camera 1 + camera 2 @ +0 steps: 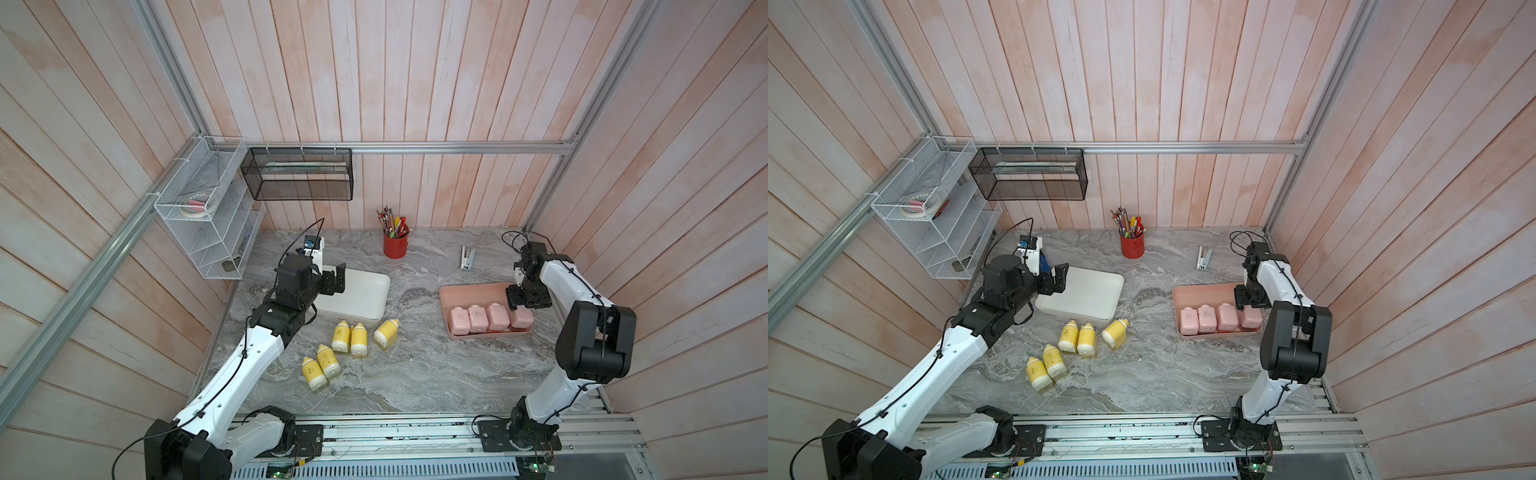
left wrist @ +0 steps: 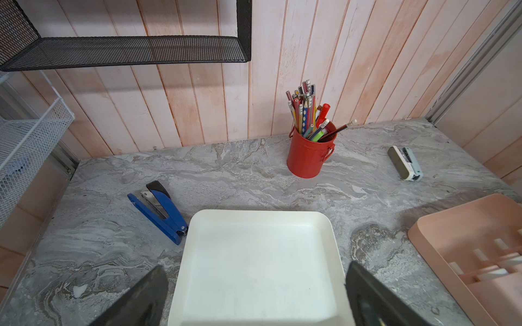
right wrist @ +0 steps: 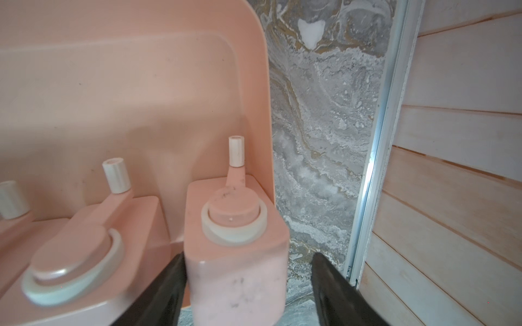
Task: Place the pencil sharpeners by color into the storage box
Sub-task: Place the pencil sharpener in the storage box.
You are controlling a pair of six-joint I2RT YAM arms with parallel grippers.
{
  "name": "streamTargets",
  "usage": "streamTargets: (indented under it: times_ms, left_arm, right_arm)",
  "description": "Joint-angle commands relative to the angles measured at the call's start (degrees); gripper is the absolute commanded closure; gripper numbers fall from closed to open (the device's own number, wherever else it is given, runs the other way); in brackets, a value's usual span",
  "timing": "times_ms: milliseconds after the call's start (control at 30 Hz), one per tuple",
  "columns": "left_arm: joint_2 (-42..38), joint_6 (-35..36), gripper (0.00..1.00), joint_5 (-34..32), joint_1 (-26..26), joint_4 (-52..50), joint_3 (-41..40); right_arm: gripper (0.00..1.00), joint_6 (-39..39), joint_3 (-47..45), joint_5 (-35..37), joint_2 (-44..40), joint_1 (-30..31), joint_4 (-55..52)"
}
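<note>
Now right gripper (image 3: 248, 258) loosely straddles the end pink sharpener (image 3: 236, 231); left gripper (image 2: 255, 266) gapes wide. Likely rigid, light, slick plastic: grip flat sides.

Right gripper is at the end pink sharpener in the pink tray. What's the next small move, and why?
Probably close the right gripper. Its jaws stand apart around the end pink sharpener, a gap showing on one side, and the sharpener looks seated at the end of the pink tray.
</note>
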Motion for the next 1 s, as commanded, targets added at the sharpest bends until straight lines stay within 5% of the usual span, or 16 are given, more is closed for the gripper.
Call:
streamTargets:
  times_ms: [0, 967]
  left_arm:
    - [0.23, 0.12, 0.0, 0.41, -0.26, 0.18, 1.05]
    - [1.5, 0.11, 0.0, 1.1, -0.3, -0.28, 1.46]
  right_arm:
    - [0.29, 0.18, 1.67, 0.03, -0.78, 0.88, -1.72]
    - [0.3, 5.3, 2.71, -0.13, -9.32, 5.4, 0.81]
